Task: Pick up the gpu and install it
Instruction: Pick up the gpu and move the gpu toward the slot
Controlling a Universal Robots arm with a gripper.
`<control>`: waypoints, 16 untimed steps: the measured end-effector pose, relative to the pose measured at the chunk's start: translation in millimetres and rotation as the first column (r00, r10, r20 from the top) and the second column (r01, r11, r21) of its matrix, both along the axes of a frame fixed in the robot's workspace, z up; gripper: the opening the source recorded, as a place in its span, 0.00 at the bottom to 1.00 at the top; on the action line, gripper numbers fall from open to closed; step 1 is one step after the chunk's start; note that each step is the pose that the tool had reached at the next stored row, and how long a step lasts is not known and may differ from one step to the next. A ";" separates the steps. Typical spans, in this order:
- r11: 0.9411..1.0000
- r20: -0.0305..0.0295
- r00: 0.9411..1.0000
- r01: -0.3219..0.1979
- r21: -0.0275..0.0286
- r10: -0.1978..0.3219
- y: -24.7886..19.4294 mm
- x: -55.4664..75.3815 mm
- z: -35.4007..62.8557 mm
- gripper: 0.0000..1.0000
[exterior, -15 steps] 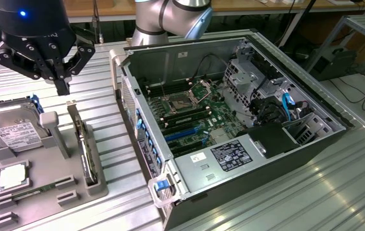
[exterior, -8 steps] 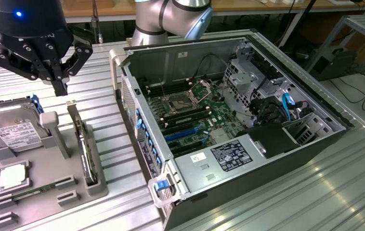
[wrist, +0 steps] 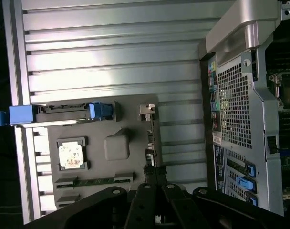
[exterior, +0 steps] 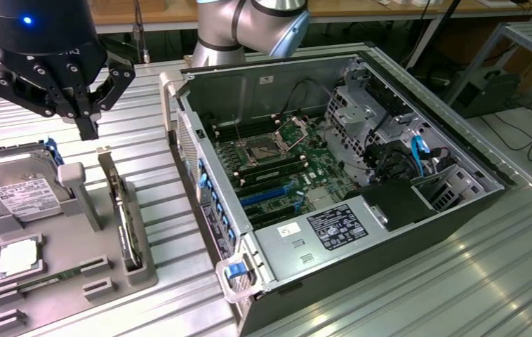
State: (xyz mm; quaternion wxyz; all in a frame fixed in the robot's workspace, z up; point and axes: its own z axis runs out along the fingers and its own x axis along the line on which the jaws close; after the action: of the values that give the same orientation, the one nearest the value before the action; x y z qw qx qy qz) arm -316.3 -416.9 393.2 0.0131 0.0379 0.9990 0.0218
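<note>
Exterior view: a ribbed aluminium bench carries a grey moulded plastic holder near its edge at the exterior view's left. Beside it stands an open black-and-silver computer case with its green motherboard exposed. The gpu, a thin flat dark card, stands on its long edge in a narrow slot along the holder's edge nearest the case. Seen almost edge-on, it reads as a slim dark blade with a paler metal piece at its far end. The black robot gripper hangs above that far end, apart from the card. Its fingers are clenched together with nothing between them. On the same holder, a silver hard drive with a white label and blue side rails leans at the far corner. A small square silver CPU chip lies nearer the middle, and a narrow green memory stick lies along the near edge.

Wrist view: the gripper points straight down at the holder, fingers pressed together and empty. The gpu shows directly beyond the fingertips as a thin dark line in its slot. It ends in a bright silver metal bracket. It sits on the holder's edge facing the perforated rear panel of the computer case, with a strip of bench between them. The hard drive, the CPU chip and the memory stick lie across the holder from the card.
</note>
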 end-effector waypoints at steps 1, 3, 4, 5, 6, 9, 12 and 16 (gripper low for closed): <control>1.000 0.000 1.000 0.000 0.000 0.000 0.0 0.0 0.0 0.11; 1.000 0.000 1.000 0.000 0.000 0.000 0.0 0.0 0.0 0.11; 1.000 0.000 1.000 0.000 0.000 0.000 0.0 0.0 0.0 0.11; 1.000 0.000 1.000 0.000 0.000 0.000 0.0 0.0 0.0 0.11; 1.000 0.000 1.000 -0.001 0.000 0.001 -1.4 -0.1 0.0 0.17; 1.000 0.000 1.000 -0.003 -0.001 0.003 -3.1 0.0 0.0 0.36; 1.000 0.000 1.000 -0.008 -0.003 0.008 -5.9 -0.3 0.0 0.54; 0.998 0.000 0.998 -0.067 -0.004 0.067 -6.8 0.2 -0.1 0.60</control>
State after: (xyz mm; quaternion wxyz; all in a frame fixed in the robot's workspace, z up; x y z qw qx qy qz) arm -316.0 -423.7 393.2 0.0125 0.0045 0.9997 0.0201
